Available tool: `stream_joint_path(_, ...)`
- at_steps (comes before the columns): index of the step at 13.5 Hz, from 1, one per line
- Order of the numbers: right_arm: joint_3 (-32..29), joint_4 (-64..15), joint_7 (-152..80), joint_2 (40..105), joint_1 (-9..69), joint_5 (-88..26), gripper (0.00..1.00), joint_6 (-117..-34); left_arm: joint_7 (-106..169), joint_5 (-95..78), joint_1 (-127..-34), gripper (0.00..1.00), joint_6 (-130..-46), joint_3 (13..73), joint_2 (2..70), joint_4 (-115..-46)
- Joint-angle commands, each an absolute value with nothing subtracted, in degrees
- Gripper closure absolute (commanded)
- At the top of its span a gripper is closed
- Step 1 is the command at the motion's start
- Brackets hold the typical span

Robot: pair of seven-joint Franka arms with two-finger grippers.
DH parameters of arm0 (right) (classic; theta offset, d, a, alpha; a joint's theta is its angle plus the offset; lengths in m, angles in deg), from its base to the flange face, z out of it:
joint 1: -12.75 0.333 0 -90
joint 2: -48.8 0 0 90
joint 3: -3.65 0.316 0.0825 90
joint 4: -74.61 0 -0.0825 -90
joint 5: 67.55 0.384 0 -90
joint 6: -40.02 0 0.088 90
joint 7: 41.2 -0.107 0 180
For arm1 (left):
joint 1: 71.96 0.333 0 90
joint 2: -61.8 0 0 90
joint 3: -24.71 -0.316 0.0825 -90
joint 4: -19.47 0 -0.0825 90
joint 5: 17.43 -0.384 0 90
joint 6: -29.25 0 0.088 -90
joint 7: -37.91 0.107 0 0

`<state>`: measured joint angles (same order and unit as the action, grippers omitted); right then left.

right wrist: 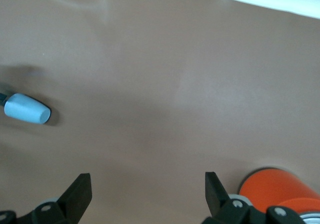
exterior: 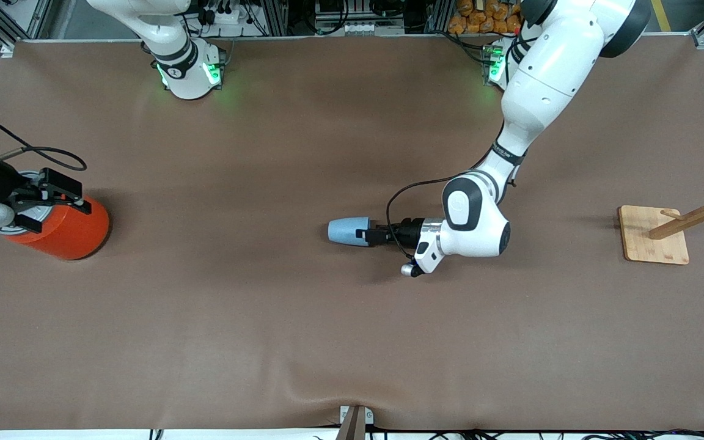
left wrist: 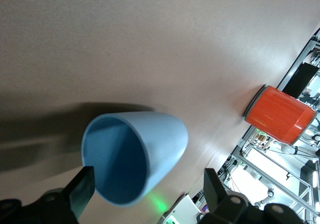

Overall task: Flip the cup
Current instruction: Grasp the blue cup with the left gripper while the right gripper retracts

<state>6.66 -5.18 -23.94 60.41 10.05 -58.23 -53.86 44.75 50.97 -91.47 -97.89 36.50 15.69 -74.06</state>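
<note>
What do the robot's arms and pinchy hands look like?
Both arms are glossy white with dark bands at the joints, and green lights glow at their bases. The left gripper and the right gripper are black with two flat fingers. A thin black cable loops along each arm.

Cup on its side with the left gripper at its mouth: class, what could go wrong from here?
1. The left gripper is open around the cup rim; closing off-centre could push the cup away.
2. The cup lies on its side on the table, so a nudge could roll it.
</note>
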Motion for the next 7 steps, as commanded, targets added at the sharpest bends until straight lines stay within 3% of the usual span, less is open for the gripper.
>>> stream_joint_path(1, 7.5, -6.3, -24.7, 58.7, 8.7, -57.5, 0.00, -52.8, 46.2, 53.1, -91.7, 0.37, -98.6, 36.4, 14.7, -73.5)
stream_joint_path(5, 6.7, -14.6, -29.9, 51.9, 9.2, -58.0, 0.00, -51.0, 46.2, 54.4, -92.1, 0.61, -98.6, 36.4, 14.6, -73.5)
stream_joint_path(6, 6.7, -16.4, -30.5, 50.7, 9.2, -58.1, 0.00, -51.2, 46.2, 54.5, -92.1, 0.70, -98.6, 36.4, 14.6, -73.5)
stream_joint_path(7, 6.7, -17.7, -30.9, 49.9, 9.2, -58.1, 0.00, -51.2, 46.2, 54.5, -92.0, 0.86, -98.6, 36.4, 14.6, -73.6)
